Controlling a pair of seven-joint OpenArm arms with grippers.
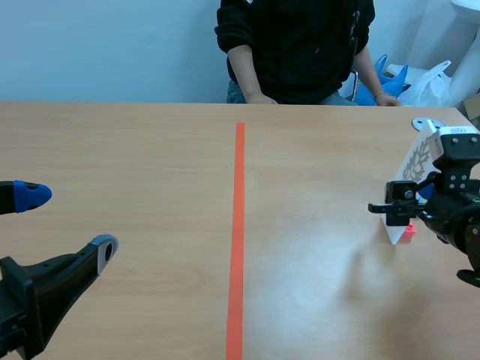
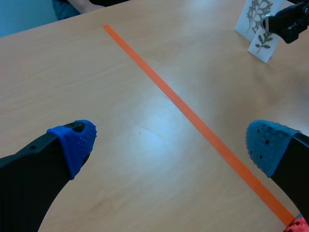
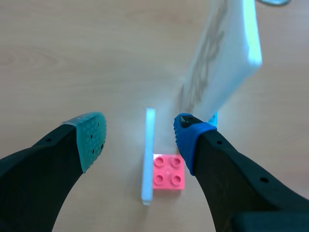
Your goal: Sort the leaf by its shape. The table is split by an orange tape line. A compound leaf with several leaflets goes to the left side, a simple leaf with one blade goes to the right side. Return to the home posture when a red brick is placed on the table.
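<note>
Leaf card (image 3: 148, 154), a pink brick (image 3: 169, 171) at its foot, stands on the right side of the counter (image 1: 315, 247), between the open right jaws. Close squarely on its faces, clear of the larger card (image 3: 222, 63) ahead. The left jaws are open and well apart from it.

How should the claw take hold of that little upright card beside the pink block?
Pinch the card across its two flat faces, clear of the pink block, coming down from above. It stands thin and edge-on inside the open right claw, so closing it should meet both faces.
</note>
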